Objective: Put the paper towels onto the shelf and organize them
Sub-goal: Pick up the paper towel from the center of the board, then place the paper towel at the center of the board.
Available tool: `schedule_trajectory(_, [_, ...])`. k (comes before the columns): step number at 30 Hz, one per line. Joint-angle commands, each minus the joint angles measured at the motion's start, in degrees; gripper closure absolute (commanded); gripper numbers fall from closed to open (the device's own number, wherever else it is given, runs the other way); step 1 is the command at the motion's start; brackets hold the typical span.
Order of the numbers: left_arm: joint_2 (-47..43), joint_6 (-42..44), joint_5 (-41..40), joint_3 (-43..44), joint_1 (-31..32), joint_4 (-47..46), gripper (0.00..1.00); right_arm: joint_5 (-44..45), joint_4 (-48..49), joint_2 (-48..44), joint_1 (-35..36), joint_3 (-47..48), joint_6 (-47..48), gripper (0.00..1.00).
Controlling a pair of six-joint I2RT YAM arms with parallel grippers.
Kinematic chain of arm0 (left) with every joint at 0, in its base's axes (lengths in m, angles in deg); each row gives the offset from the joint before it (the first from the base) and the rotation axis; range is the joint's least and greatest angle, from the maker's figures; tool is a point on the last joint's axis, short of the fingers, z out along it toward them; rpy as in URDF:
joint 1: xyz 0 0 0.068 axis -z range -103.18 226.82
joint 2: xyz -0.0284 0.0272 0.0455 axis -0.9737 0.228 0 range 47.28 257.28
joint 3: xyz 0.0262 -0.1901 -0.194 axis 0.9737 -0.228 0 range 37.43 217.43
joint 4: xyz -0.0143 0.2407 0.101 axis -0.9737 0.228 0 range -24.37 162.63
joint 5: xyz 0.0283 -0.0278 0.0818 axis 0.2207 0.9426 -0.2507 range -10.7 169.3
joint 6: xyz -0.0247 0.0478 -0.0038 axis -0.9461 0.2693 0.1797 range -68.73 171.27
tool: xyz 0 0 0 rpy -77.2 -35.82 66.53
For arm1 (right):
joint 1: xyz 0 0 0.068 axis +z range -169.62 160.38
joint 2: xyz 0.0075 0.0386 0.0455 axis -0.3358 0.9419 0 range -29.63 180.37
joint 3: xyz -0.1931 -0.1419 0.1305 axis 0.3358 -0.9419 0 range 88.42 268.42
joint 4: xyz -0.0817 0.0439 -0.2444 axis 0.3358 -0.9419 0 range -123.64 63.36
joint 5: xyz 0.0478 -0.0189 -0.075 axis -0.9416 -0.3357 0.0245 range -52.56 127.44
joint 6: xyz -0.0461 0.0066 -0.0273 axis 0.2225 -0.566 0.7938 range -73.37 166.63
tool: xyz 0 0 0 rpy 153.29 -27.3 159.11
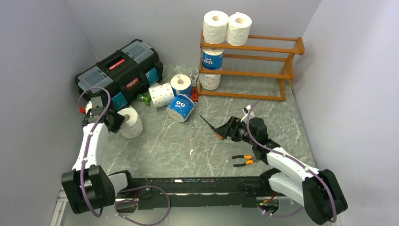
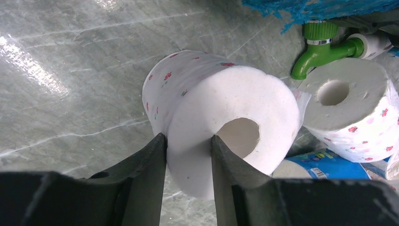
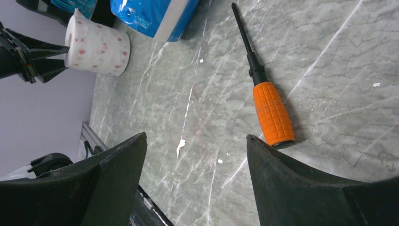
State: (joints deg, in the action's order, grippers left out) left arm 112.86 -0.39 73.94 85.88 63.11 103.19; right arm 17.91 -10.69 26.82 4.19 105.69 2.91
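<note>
My left claw (image 2: 188, 139), partly closed, pinches the white roll (image 2: 221, 94) by its wall beside the core, so I'd firm that grip before lifting toward the shelf (image 1: 266, 48).

right gripper (image 3: 196, 136) bottom, jaws wide apart | screwdriver (image 3: 270, 110) lying right of centre | flowered white roll (image 3: 96, 47) upper left | blue-wrapped roll (image 3: 150, 14) top
</note>
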Motion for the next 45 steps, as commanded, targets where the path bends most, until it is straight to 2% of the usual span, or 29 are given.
schedule_trajectory(1, [-3.36,0.63,0.48,2.47,-0.35,0.59,0.69,0.85,1.56,-1.19,-0.08,0.73,0.33,0.21])
schedule_trajectory(6, [-7.11,2.16,2.01,4.39,-0.33,1.04,0.75,1.24,0.92,-1.87,-0.05,0.98,0.49,0.21])
schedule_trajectory(11, [-11.4,5.59,6.43,5.24,1.96,-1.39,0.76,3.01,-1.88,-3.79,-0.11,2.25,1.76,0.21])
schedule_trajectory(15, [-12.57,8.6,5.55,8.0,12.48,-0.68,0.76,5.79,-6.14,-6.07,-0.08,4.51,4.12,0.21])
schedule_trajectory(18, [-12.99,9.65,1.37,9.86,21.93,-0.22,0.75,8.11,-9.38,-7.81,-0.17,6.29,5.71,0.21])
schedule_trajectory(26, [-13.47,12.27,4.78,9.38,37.12,-3.79,0.75,13.67,-15.35,-10.5,-0.25,8.03,5.35,0.21])
schedule_trajectory(33, [-5.76,14.16,1.92,8.58,56.65,-8.74,0.75,21.83,-22.75,-11.62,-0.26,11.19,2.08,0.18])
schedule_trajectory(37, [0.4,15.33,4.76,9.05,60.33,-11.49,0.75,20.64,-23.29,-11.56,-0.49,11.63,0.92,0.14])
schedule_trajectory(40, [3.52,16.02,5.23,8.47,61.68,-13.07,0.74,20.04,-24.31,-10.63,-0.56,12.33,1.12,0.01])
schedule_trajectory(45, [8.03,16.23,6.77,6.86,62.18,-15.75,0.74,17.27,-24.07,-8.08,-1.14,12.35,1.35,0.0])
